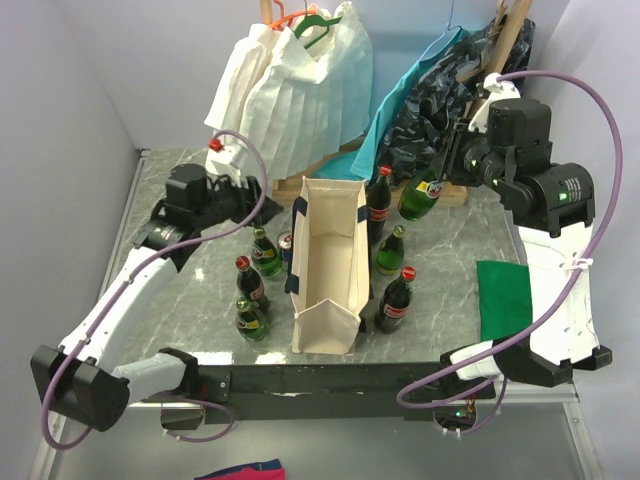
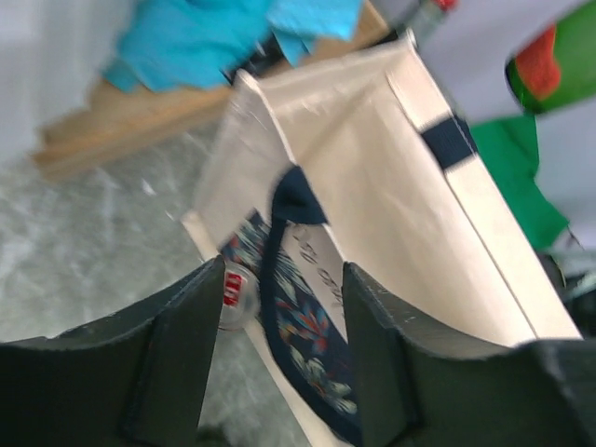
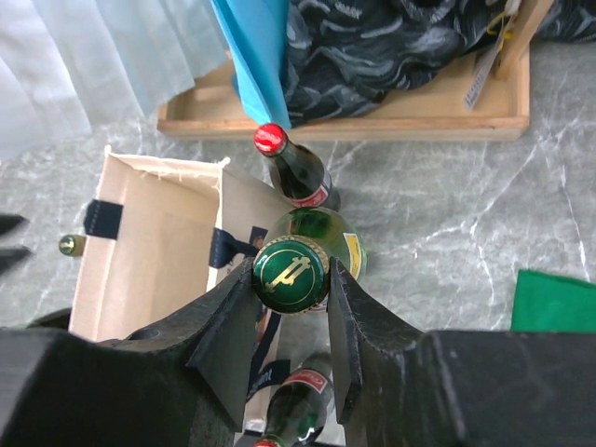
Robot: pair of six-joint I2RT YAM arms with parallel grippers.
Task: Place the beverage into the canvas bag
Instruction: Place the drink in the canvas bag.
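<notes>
— Left of the canvas bag (image 1: 330,262), what's your left gripper (image 2: 284,279) doing?
— Fingers partway apart, gripping nothing I can see. My wrist view is blurred, and a red-and-white can (image 2: 235,287) sits half hidden behind one finger.
— And the bag itself?
— Upright mid-table, mouth open; I can make out its floor.
— Right side?
— My right gripper (image 3: 291,279) is clamped on the green bottle (image 1: 420,196) at its cap, holding it tilted and aloft, right of the bag.
</notes>
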